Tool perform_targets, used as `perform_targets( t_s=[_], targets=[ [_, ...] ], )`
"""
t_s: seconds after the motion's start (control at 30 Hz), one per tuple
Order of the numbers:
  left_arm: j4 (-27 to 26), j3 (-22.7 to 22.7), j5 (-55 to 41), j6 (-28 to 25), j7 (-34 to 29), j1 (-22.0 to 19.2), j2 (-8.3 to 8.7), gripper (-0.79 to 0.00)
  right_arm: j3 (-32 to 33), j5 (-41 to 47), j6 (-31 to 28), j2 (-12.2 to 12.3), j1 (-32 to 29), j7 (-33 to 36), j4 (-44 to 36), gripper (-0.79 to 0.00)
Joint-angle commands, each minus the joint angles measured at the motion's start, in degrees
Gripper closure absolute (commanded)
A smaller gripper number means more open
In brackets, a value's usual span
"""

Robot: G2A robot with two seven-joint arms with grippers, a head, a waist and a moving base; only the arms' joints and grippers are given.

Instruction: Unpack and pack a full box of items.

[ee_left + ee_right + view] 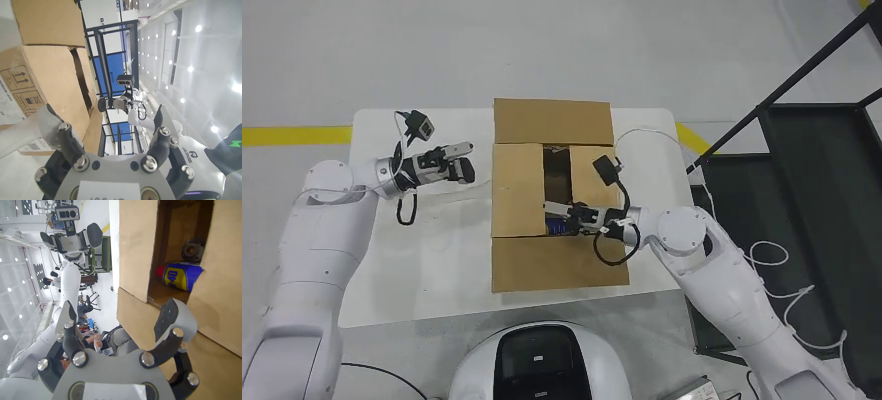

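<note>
Brown cardboard box sits mid white table. Top flaps are part-open w/ a narrow slot betw. them. We note wide bare table on the left side of the box, less on the right.

Left hand is just beside the box's left wall, fingers apart, empty. Right hand is over the slot, fingers apart, empty.

Inside, below the slot, a blue spray can w/ red cap lies on its side. A dark round metal flange is just beside it. The can is near the right hand, apart from it. Flap edges are rough, corrugated.
</note>
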Motion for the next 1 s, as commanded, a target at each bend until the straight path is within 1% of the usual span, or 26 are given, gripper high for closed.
perform_targets(
  t_s=[0.0, 0.07, 0.2, 0.43, 0.57, 0.7, 0.77, 0.97],
  targets=[
    [-0.2, -0.8, 1.2, -0.2, 1.7, 0.4, 0.39, -0.785, -2.5, -0.7, 1.4, -0.5, 3.0, 0.5, 2.2, -0.785],
    [-0.5, -1.6, 3.5, -0.2, 3.6, 0.7, 0.95, -0.785, -4.9, -0.7, 1.9, -1.2, 5.8, 1.0, 4.3, -0.785],
    [-1.3, -3.4, 4.3, 0.0, 4.4, 1.8, 1.81, -0.785, -9.3, -0.9, 1.7, -2.6, 10.3, 1.2, 8.1, -0.785],
    [-3.3, -5.2, 3.9, 0.7, 5.3, 2.9, 2.64, -0.785, -16.2, 2.6, 0.6, -5.6, 16.3, 0.3, 15.3, -0.785],
    [-4.4, -6.5, 3.5, 0.6, 6.1, 3.3, 3.12, -0.785, -17.3, 7.9, -2.6, -7.1, 18.3, 0.0, 17.3, -0.785],
    [-5.4, -8.4, 3.2, 0.6, 6.6, 3.9, 3.82, -0.785, -16.7, 11.8, -4.9, -7.7, 18.9, 0.9, 18.6, -0.785],
    [-6.0, -9.3, 3.1, 0.6, 6.9, 4.3, 4.16, -0.785, -16.5, 11.2, -4.8, -7.7, 19.1, 1.0, 19.2, -0.785],
    [-7.7, -10.9, 2.8, 1.1, 7.6, 5.6, 4.86, -0.785, -17.0, 6.7, -1.1, -7.6, 18.8, -0.2, 20.8, -0.785]
  ],
)
